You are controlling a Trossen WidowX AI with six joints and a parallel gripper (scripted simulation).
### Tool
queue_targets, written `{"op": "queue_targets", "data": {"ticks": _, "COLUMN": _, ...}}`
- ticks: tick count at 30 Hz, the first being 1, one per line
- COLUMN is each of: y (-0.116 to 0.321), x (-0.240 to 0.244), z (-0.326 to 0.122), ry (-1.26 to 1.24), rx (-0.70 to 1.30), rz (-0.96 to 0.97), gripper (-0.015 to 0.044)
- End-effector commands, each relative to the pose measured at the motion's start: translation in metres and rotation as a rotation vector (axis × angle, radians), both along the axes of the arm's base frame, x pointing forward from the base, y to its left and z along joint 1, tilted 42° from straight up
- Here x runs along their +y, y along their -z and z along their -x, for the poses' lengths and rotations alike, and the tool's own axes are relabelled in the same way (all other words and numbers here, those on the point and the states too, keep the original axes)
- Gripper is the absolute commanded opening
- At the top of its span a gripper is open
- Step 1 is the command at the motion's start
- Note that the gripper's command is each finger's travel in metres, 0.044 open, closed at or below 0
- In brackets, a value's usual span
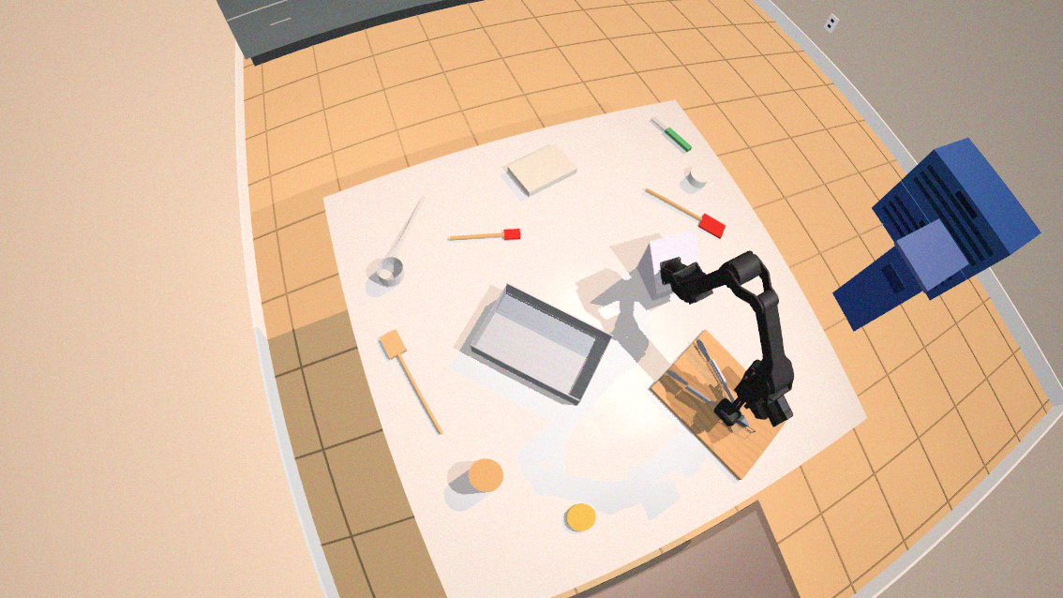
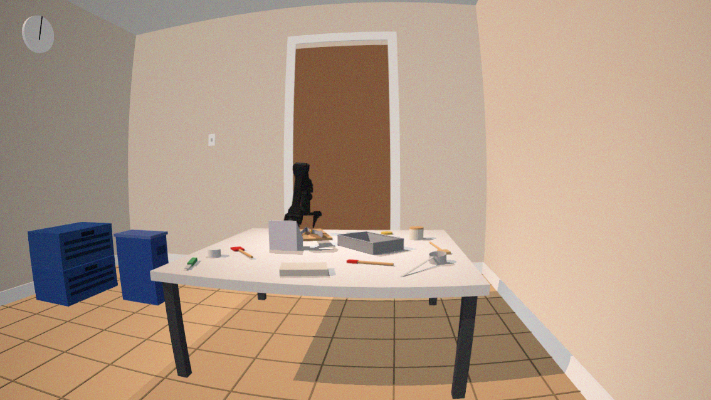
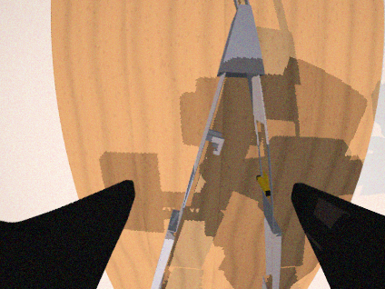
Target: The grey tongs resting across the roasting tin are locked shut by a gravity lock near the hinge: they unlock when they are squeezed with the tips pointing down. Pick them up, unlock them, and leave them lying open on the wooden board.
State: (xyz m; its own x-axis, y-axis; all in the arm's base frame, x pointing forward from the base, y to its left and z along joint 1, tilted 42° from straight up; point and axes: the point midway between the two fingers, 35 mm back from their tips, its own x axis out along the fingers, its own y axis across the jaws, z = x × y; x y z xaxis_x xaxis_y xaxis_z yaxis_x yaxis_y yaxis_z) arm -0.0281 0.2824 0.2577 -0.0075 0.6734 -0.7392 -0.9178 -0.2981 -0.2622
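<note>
Grey tongs [image 3: 242, 134] lie flat on the wooden board [image 3: 122, 43], arms splayed in a V. In the wrist view the hinge end with its hanging loop points to the top of the frame and the two tips spread toward the bottom, reaching the board's near edge; a small yellow mark sits on the right arm. In the top view the tongs [image 1: 711, 364] run lengthwise along the board [image 1: 736, 446], hinge away from the arm's base. The gripper [image 3: 212, 219] hovers over the hinge half, fingers spread wide on either side of both arms, touching neither, holding nothing. The roasting tin [image 1: 534, 343] sits well apart on the white table [image 1: 416, 186].
</note>
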Motion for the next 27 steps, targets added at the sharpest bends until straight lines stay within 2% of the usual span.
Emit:
{"op": "queue_targets", "data": {"ticks": 1, "y": -0.002, "x": -0.006, "z": 0.015, "ry": 0.005, "rx": 0.012, "rz": 0.018, "gripper": 0.044}}
{"op": "queue_targets", "data": {"ticks": 16, "y": -0.026, "x": -0.085, "z": 0.11, "ry": 0.015, "rx": 0.007, "rz": 0.061, "gripper": 0.044}}
{"op": "queue_targets", "data": {"ticks": 21, "y": -0.04, "x": -0.114, "z": 0.127, "ry": -0.005, "rx": 0.007, "rz": 0.008, "gripper": 0.044}}
{"op": "queue_targets", "data": {"ticks": 27, "y": -0.052, "x": -0.127, "z": 0.128, "ry": -0.048, "rx": 0.023, "rz": -0.011, "gripper": 0.044}}
